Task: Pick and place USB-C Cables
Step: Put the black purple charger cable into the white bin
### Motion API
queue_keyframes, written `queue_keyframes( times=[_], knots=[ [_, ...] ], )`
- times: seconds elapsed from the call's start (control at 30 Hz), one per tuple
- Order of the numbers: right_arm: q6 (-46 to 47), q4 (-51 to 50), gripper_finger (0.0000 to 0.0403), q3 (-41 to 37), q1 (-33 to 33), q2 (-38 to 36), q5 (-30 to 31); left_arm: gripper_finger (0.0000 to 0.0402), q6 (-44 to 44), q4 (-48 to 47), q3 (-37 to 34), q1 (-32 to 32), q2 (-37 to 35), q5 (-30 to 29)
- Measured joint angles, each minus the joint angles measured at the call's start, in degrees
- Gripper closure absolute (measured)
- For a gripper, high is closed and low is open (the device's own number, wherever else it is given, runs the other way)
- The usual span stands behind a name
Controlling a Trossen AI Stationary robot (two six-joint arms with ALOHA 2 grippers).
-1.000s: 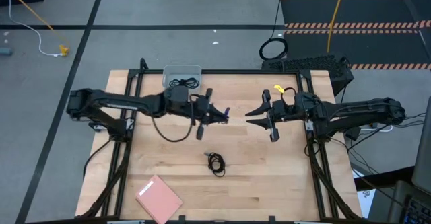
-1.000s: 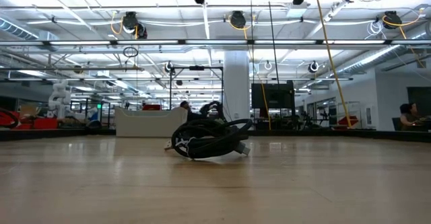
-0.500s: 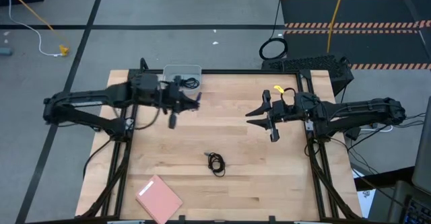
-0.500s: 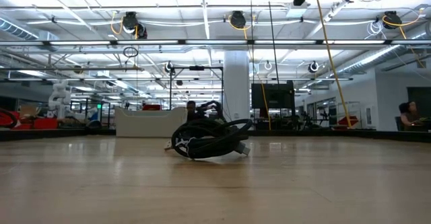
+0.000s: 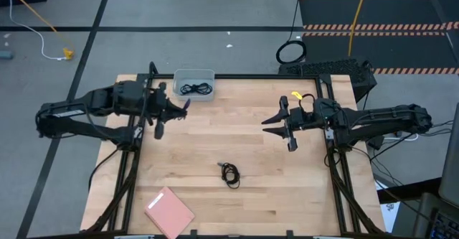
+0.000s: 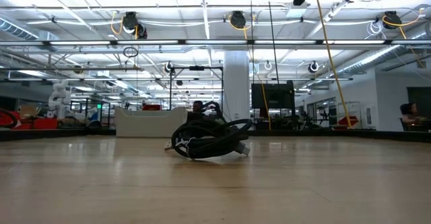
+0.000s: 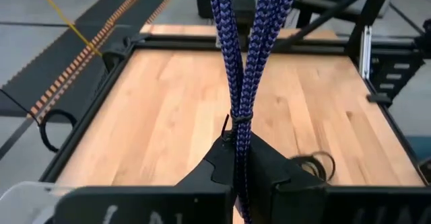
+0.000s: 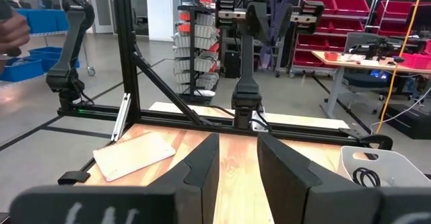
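The left gripper [image 5: 174, 110] is closed tight on the purple-blue cable [image 7: 246, 69], up in the air near the back left of the desk [image 5: 272, 196]. It is just beside the grey tray [image 5: 181, 76], which has a black cable [image 5: 196, 89] in it. Another black cable [image 5: 229, 173] lies coiled in the middle of the desk. A pink pad [image 5: 169, 212] sits at the front. The right gripper [image 5: 267, 125] waits open on the right side.

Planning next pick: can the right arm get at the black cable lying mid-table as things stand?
Probably yes. The right gripper is open and empty, the black cable lies in the open near it, and the left gripper, holding the purple-blue cable, is far off.
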Motion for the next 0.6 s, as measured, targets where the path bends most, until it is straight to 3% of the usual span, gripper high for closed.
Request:
queue_keyframes(
  times=[0.37, 0.6],
  knots=[
    [0.0, -0.2, 0.031, 0.0, 0.0, 0.0, 0.0, 0.038, 0.2, -5.4, 0.0, -0.9, -3.6, -0.4],
    [-0.3, -0.2, 0.031, 0.0, 0.0, 0.0, 0.0, 0.0388, -0.4, -6.4, 0.0, -0.6, -2.0, -6.9]
  ],
)
